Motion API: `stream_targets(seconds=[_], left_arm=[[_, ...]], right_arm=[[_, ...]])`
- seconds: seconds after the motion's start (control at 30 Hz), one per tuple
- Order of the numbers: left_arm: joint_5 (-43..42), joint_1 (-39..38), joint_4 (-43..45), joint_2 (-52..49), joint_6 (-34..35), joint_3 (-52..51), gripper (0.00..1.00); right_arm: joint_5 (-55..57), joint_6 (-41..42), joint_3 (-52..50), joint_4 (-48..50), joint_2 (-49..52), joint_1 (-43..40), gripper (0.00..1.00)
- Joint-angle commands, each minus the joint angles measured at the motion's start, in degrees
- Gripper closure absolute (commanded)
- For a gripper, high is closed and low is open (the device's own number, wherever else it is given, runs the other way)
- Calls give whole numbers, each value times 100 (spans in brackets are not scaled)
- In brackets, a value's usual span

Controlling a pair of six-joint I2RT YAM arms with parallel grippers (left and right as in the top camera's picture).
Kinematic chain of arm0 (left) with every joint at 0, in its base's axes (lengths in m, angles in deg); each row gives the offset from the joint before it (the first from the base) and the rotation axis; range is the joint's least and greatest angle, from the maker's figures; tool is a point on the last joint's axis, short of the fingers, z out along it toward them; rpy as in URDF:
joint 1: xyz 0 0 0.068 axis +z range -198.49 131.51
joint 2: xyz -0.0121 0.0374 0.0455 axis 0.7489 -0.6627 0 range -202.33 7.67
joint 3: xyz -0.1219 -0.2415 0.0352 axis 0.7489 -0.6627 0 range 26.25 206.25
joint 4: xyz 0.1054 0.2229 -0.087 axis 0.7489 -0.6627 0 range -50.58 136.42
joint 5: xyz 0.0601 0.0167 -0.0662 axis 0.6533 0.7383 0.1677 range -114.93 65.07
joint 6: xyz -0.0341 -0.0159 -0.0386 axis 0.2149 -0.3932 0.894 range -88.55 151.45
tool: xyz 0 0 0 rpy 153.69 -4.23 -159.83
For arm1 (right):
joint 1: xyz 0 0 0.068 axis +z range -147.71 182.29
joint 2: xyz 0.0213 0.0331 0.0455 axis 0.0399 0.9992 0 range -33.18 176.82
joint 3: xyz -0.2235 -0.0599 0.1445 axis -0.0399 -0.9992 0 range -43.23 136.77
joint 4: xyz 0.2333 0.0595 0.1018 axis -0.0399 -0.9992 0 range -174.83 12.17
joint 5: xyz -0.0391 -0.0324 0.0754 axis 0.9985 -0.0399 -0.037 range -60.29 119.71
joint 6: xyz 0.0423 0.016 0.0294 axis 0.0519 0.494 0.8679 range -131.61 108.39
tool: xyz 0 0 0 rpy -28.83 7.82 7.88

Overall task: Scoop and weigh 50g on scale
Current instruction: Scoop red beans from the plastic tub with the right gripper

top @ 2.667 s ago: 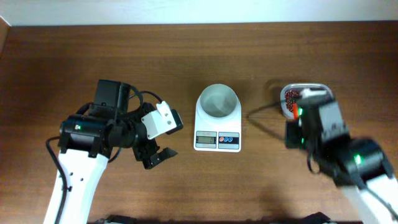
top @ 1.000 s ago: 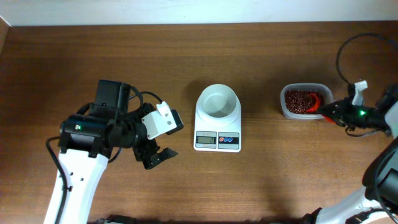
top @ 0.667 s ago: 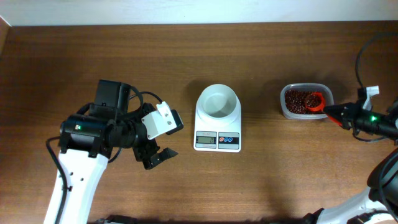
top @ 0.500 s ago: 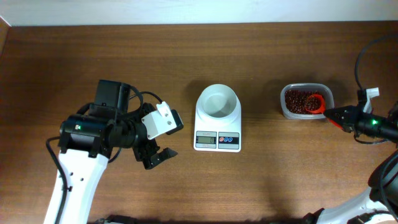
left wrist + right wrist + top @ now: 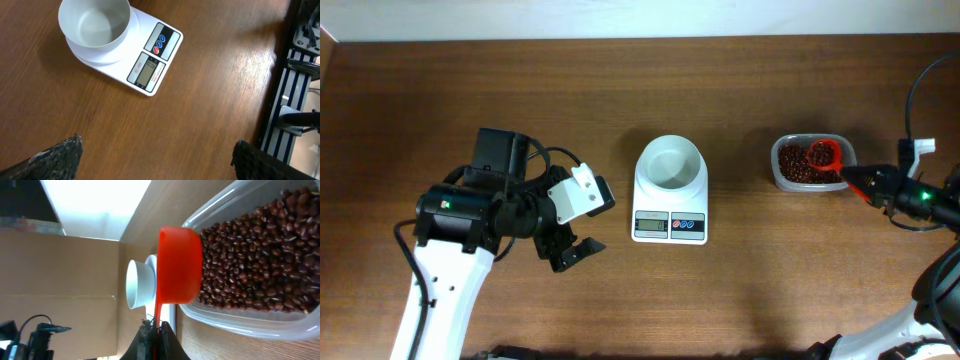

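The right pincer [image 5: 853, 179] clenched the red scoop [image 5: 824, 155] by its handle, just inside the bean tub's [image 5: 779, 177] right rim. The left pincer [image 5: 155, 164] hung released over the counter [image 5: 740, 290], well apart from the scale [image 5: 670, 192].

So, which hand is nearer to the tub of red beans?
Right. The right hand holds the red scoop over the tub, just off its right end. The left hand is open, far away on the other side of the scale.
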Motion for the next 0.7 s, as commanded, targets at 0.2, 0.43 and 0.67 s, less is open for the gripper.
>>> stream_targets(seconds=[0.2, 0.43, 0.67], left_arm=[[-118, 24, 9, 13, -46, -28, 1], [-118, 26, 9, 13, -46, -28, 1], [-118, 24, 9, 13, -46, -28, 1]], right_arm=[[-1043, -90, 2, -153, 28, 1209, 96], [-1397, -87, 2, -15, 28, 3056, 96], [-1373, -44, 2, 511, 28, 3598, 96]])
